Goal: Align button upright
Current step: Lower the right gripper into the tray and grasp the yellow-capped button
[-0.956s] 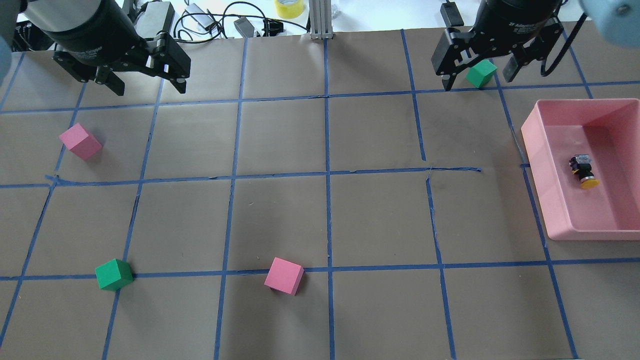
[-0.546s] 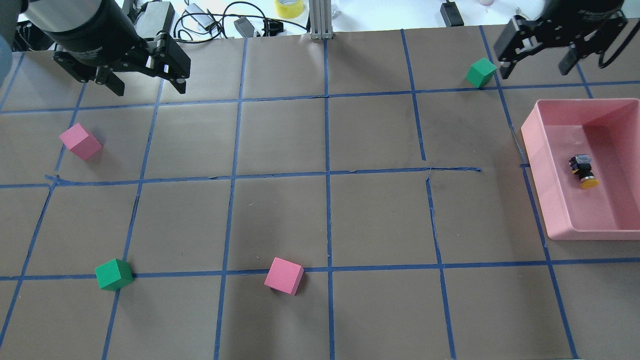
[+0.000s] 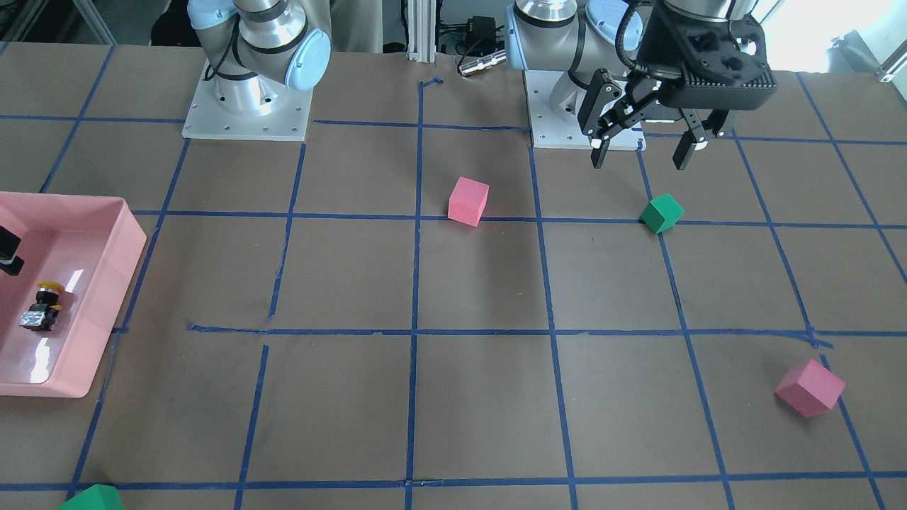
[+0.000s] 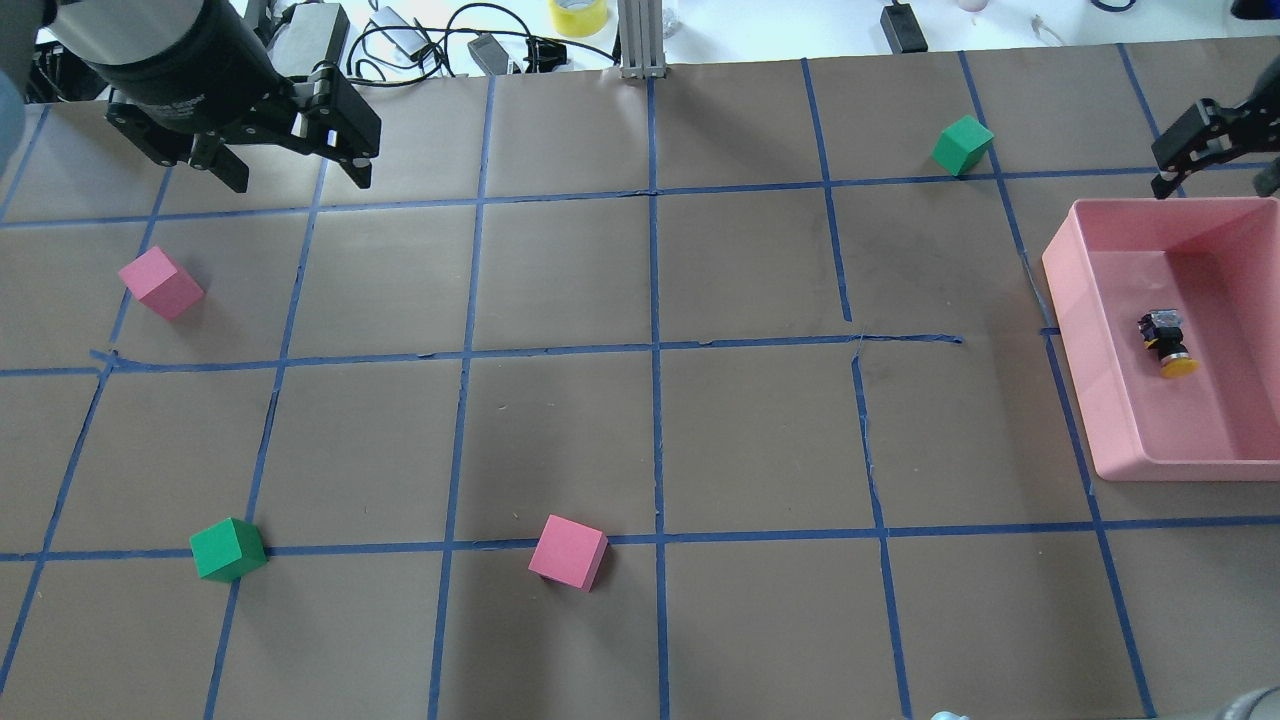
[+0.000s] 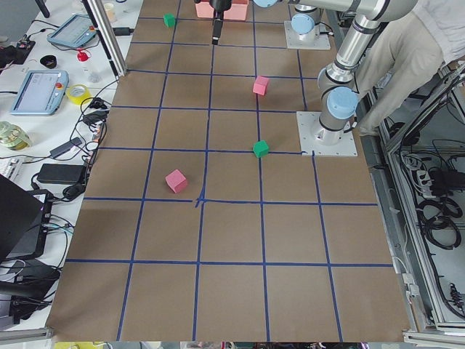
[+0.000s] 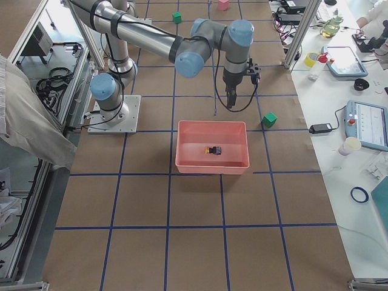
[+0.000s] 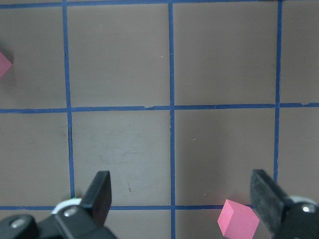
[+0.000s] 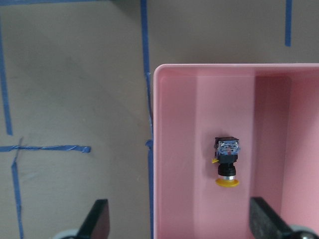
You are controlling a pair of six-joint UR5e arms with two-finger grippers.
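The button (image 4: 1165,342) lies on its side on the floor of the pink tray (image 4: 1068,300), with its yellow cap toward the robot and its silvery end away. It also shows in the right wrist view (image 8: 227,167) and the front view (image 3: 44,306). My right gripper (image 4: 1212,186) is open and empty. It hangs above the tray's far rim, partly cut off by the view's edge and well clear of the button. My left gripper (image 4: 300,182) is open and empty above the table's far left.
A pink cube (image 4: 160,282) and a green cube (image 4: 228,548) sit on the left. Another pink cube (image 4: 568,552) sits near the front middle. A green cube (image 4: 962,145) sits at the far right, left of the tray. Cables and tape lie beyond the far edge.
My right gripper has moved right, from over the far green cube to above the tray's far rim. The left arm and the button have not moved.
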